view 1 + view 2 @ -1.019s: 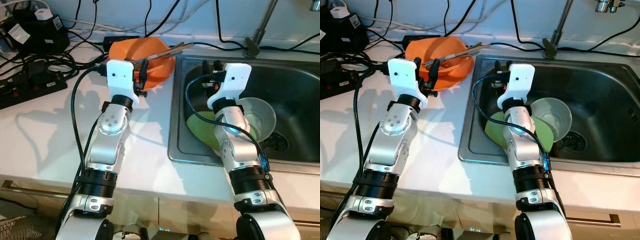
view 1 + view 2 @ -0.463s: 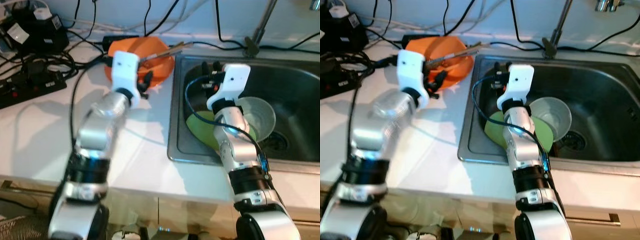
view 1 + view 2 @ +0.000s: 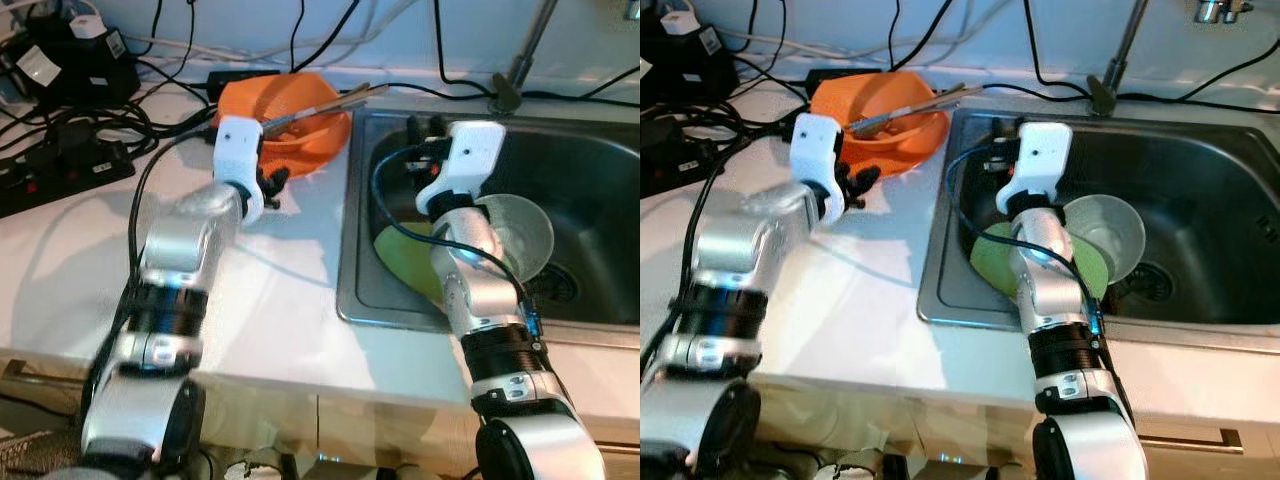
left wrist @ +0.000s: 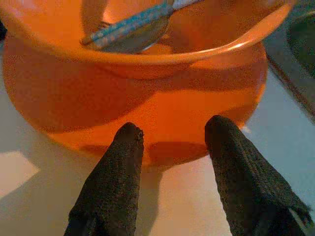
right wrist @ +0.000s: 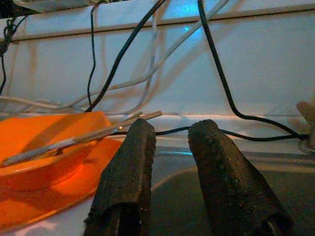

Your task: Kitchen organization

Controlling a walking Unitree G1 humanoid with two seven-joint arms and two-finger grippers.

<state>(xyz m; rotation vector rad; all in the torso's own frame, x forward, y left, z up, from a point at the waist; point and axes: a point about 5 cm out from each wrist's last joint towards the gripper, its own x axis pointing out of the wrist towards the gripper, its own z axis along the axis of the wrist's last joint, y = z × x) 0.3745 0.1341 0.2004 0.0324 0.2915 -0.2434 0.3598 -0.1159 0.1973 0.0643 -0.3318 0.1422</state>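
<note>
Left claw [image 4: 170,147], fingers spread, sits low just beside the orange bowl [image 4: 138,93].

We could read no text, label, brand or number anywhere; the stickers on the black boxes [image 3: 55,55] were too blurred.

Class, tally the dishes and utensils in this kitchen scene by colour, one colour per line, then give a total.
Orange: 2, the bowl and the plate under it on the counter.
Green: 1, the plate in the sink.
Clear: 1, the bowl in the sink.
Silver: 1, the utensil resting in the orange bowl; there may be more than one.
Total: at least 5
</note>
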